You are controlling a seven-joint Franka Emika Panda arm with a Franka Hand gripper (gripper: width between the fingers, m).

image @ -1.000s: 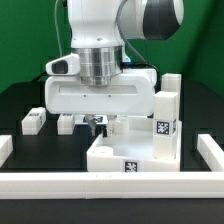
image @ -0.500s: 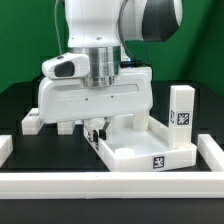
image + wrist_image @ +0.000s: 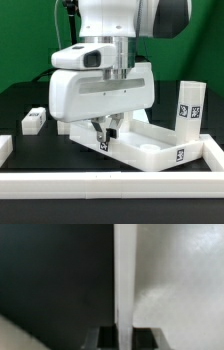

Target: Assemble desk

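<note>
— Exterior view: where is the desk top (image 3: 150,142) found?
— On the black table (image 3: 20,100), angled to the border rail (image 3: 110,182). One leg (image 3: 190,90) is stood upright at its corner on the exterior view's right. Its rim is pinched by the closed gripper (image 3: 105,128).
— Wrist view?
— The thin rim (image 3: 124,274) is clamped between the fingers (image 3: 104,336). Stiff, light, slick plastic is judged, best held by the rim. Only square tags (image 3: 181,155) are seen; no writing can be read.

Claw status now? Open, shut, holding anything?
Claw: closed, pinching the raised rim of the desk top.
</note>
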